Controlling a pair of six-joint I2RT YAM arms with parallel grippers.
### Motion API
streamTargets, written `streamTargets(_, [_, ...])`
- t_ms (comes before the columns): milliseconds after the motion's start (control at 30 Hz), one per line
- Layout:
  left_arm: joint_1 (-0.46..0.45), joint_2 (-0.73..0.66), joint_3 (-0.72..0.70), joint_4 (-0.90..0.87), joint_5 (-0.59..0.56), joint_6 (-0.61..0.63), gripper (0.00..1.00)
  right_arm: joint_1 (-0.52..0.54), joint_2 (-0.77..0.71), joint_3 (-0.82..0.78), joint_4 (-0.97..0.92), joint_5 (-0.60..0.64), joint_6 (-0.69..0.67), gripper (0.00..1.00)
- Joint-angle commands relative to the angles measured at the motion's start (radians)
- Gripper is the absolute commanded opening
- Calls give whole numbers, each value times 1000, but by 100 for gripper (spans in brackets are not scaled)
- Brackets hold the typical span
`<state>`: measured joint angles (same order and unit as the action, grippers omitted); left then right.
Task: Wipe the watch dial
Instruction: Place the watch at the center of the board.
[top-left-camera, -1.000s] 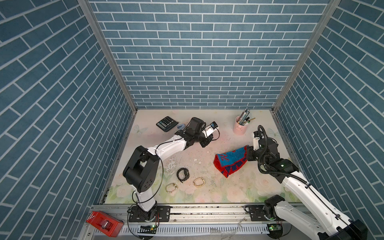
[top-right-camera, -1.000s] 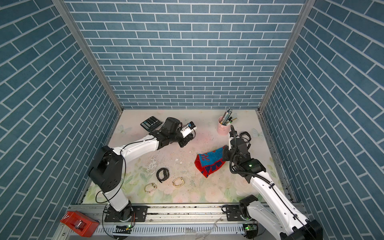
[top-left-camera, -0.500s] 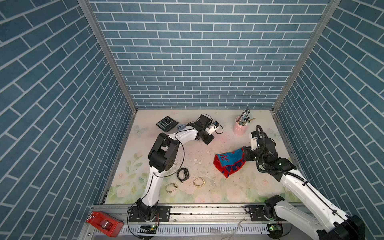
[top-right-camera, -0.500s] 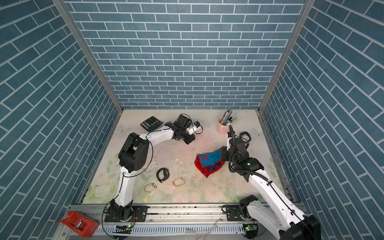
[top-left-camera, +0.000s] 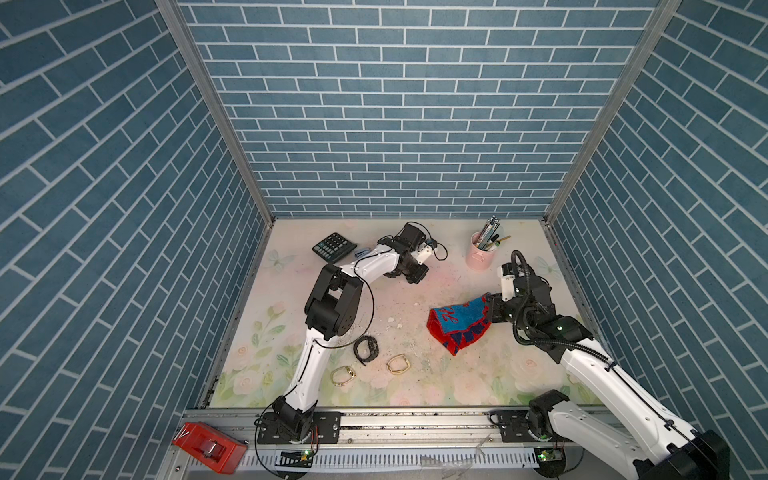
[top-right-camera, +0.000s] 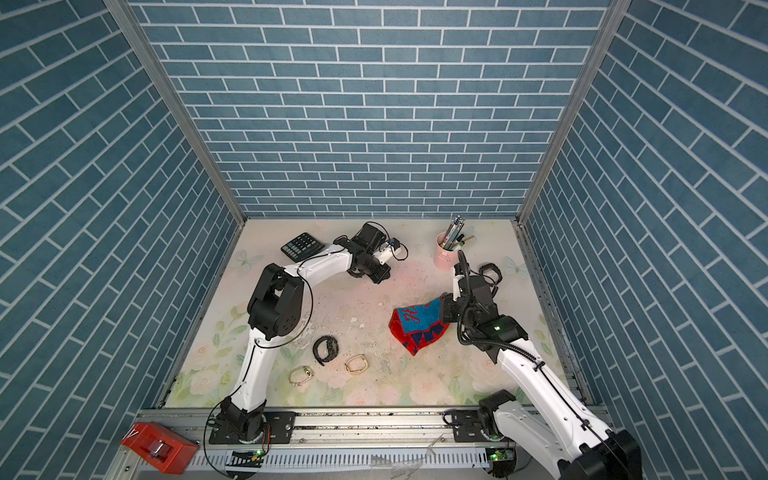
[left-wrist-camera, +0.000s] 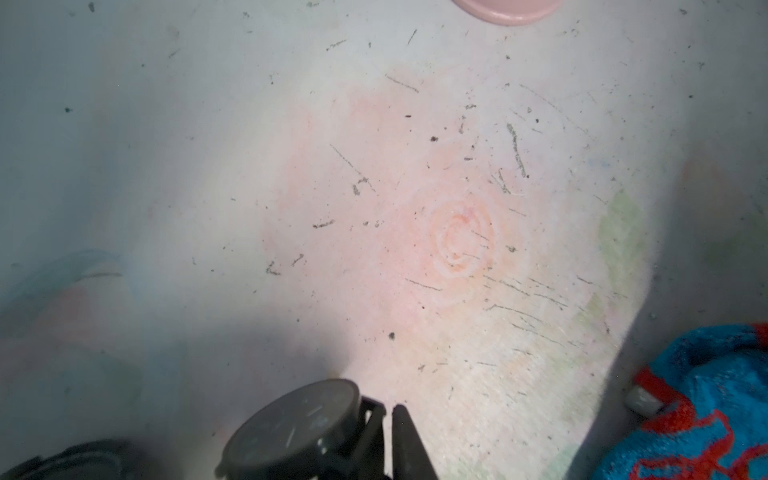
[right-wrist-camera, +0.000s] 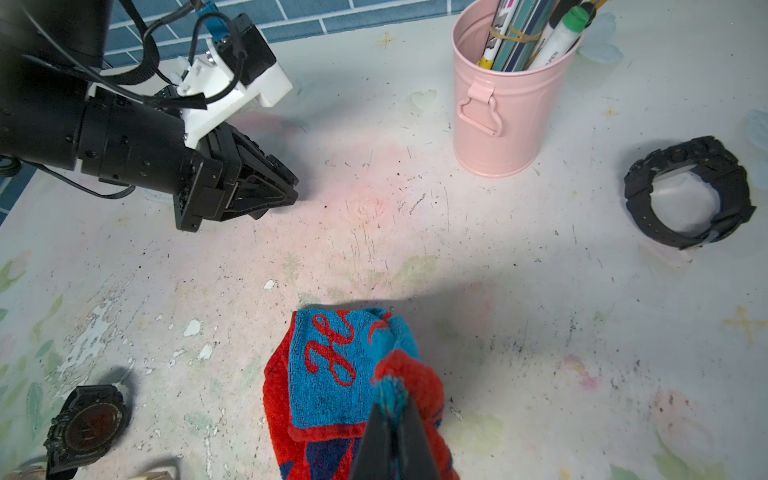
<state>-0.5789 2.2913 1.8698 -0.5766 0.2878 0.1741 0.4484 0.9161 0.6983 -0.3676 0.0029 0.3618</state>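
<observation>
Nearby: towel (top-left-camera: 457, 324), pink cup (top-left-camera: 480, 258), calculator (top-left-camera: 333, 246)

We read "PEN" on the white marker (right-wrist-camera: 555, 43) in the pink cup (right-wrist-camera: 498, 124) at the far right. The towel (right-wrist-camera: 328, 374) carries red script we cannot decipher.

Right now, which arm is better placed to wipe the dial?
Probably right. The right gripper is shut on the towel; the left gripper sits at a black watch, carrying no cloth.
</observation>
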Motion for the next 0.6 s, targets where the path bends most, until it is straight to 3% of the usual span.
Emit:
streamTargets(0, [12, 24, 66, -77, -45, -46, 21, -4, -6, 32, -14, 0, 2, 0])
streamTargets(567, [13, 64, 124, -141, -75, -112, 25, -4, -42, 41, -51, 23, -31, 0])
